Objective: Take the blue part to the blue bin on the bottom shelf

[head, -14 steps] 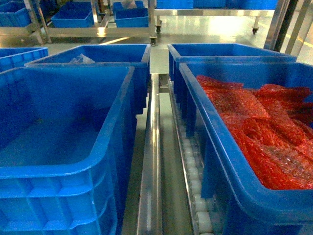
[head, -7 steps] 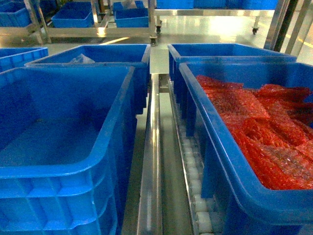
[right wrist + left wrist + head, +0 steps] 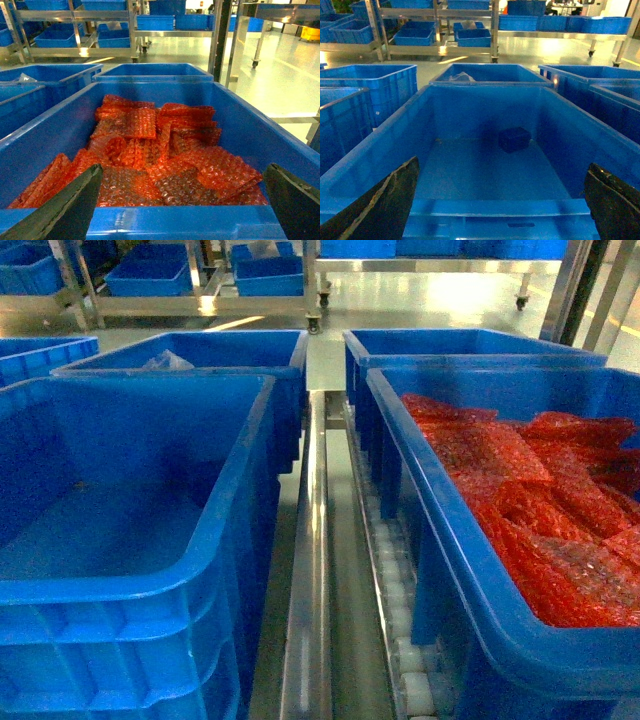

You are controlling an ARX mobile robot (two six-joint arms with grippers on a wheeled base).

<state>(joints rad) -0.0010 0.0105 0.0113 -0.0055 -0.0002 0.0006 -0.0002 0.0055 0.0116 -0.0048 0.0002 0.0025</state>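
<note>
Blue part point(image 3: 514, 139): on the floor of the near left blue bin point(image 3: 485, 207), toward its far right side.
Change: the left gripper has opened wider since a second ago.
Left gripper point(image 3: 501, 200): fingers wide apart, empty, at that bin's near rim.
Right gripper point(image 3: 182, 200): spread wide, empty, at the bin of red bubble-wrap bags point(image 3: 150, 150).
Between the bins: steel rail point(image 3: 308, 570), white rollers point(image 3: 395, 600).
Views: only the left wrist camera shows the part; the head view shows neither gripper.
</note>
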